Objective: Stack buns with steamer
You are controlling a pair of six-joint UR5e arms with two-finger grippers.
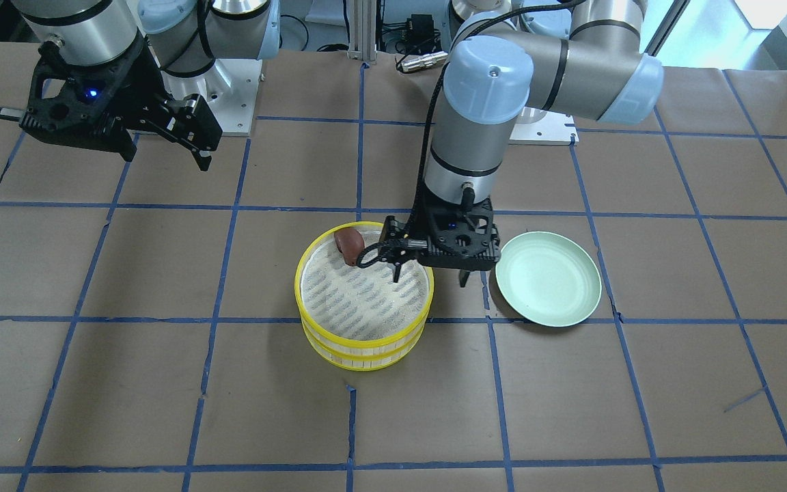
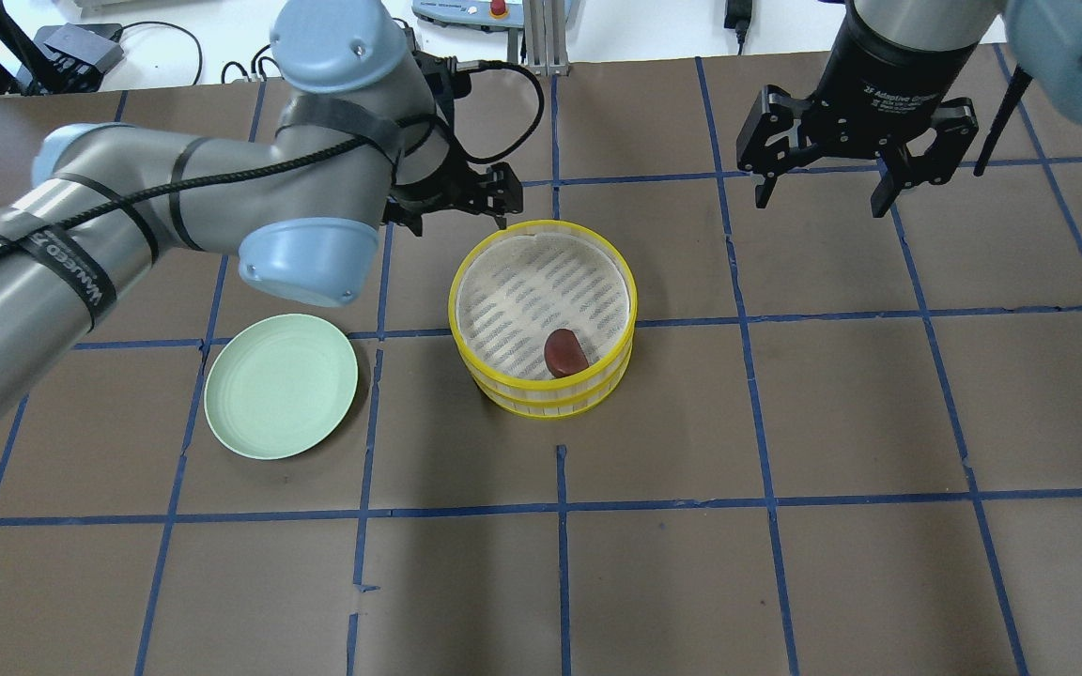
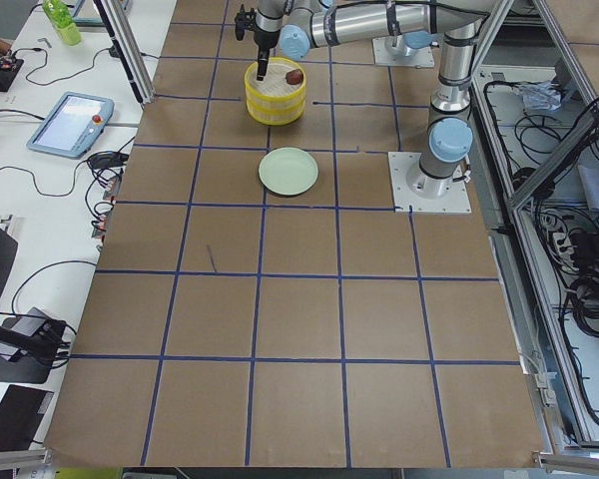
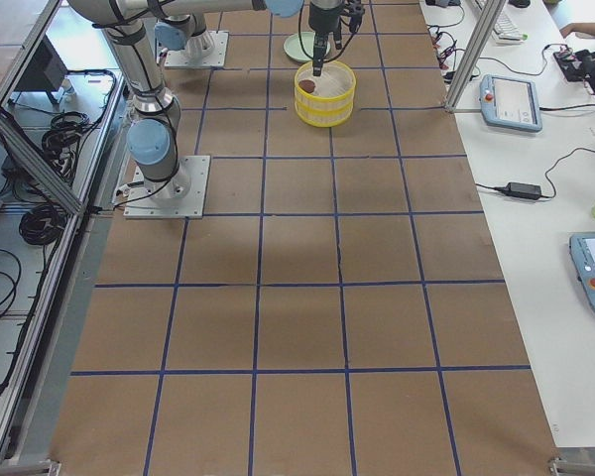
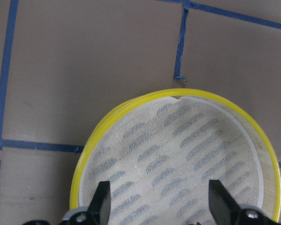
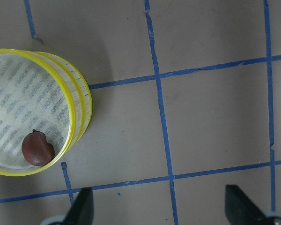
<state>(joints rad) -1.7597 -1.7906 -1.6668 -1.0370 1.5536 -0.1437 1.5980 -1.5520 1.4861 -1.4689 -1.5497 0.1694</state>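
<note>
Two-arm rig at the counter (image 2: 785, 582), which was covered in brown paper and marked into squares by blue tape.

The left claw (image 1: 429, 277) hung spread open and held nothing. It pointed down above the edge of the steamer (image 2: 454, 305) on the side nearest the plate (image 2: 281, 385). In the left wrist view its two fingers (image 5: 103, 201) stood well apart, with only the white cloth lining between them.

The reddish-brown bun (image 2: 564, 352) lay inside the upper tray, against the wall on the robot's side. It was apart from the left claw, which was over the other part of the tray.

The right claw (image 2: 823, 199) was also open and empty. It was raised above bare counter, well away from the steamer on the robot's right.

The steamer consisted of two round, shallow trays, one set squarely on the other. Each had a bright yellow rim and pale slatted sides, and the top one showed a white mesh cloth over a slatted floor. The bun was small, oblong and smooth, and far smaller than the tray.

The pale green plate lay flat beside the steamer, not touching it.
</note>
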